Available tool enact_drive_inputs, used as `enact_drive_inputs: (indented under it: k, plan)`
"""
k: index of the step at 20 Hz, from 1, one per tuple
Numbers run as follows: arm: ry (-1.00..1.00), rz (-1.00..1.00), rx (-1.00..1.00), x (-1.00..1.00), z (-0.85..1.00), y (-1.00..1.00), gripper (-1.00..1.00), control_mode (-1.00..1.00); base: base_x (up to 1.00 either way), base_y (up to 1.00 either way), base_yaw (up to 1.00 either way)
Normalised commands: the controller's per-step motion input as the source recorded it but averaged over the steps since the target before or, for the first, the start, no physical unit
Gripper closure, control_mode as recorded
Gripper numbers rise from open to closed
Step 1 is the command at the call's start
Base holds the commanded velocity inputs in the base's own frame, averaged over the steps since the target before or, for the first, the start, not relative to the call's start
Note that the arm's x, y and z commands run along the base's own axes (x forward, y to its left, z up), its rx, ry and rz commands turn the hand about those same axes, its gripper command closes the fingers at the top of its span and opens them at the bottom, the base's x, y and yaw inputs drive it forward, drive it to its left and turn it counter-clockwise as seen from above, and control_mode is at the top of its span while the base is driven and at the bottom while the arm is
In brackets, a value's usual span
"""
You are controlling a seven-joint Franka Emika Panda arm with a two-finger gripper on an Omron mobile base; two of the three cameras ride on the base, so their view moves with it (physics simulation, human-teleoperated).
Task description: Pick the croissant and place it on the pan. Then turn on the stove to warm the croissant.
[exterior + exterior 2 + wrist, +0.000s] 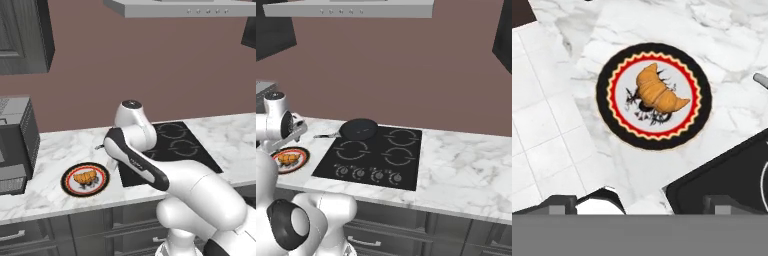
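The croissant [657, 92], golden-orange with brown ridges, lies in the middle of a white plate with a black-and-red rim [604, 90] on the marble counter. My gripper [641, 205] hovers above it, open, fingertips [562, 204] wide apart and holding nothing. From the base cameras the croissant [85, 177] [288, 158] sits left of the stove [376, 155]. The black pan [358, 129] rests on the stove's back left burner, its handle [326, 135] pointing left toward the plate. Four knobs [368, 174] line the stove's front edge.
A grey boxy appliance [15, 145] stands on the counter left of the plate. The counter's front edge runs close to the plate, with white floor tiles [542, 125] below. A range hood [180, 7] hangs above the stove. Bare marble [466, 165] stretches to the right.
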Motion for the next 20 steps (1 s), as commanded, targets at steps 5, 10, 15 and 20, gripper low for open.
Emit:
enact_drive_inputs:
  k: [5,10,15,20]
  plan:
    - [0.01,0.18,-0.03,0.00,-0.36,0.27,-1.00,-1.00,0.00,0.00,0.00]
    - [0.05,0.17,-0.07,0.01,-0.36,0.31,-1.00,-1.00,0.00,0.00,0.00]
    - [0.05,0.12,-0.06,0.16,-0.32,0.32,-1.00,-1.00,0.00,0.00,0.00]
    - [0.01,0.10,-0.05,0.29,-0.25,0.21,-1.00,-1.00,0.00,0.00,0.00]
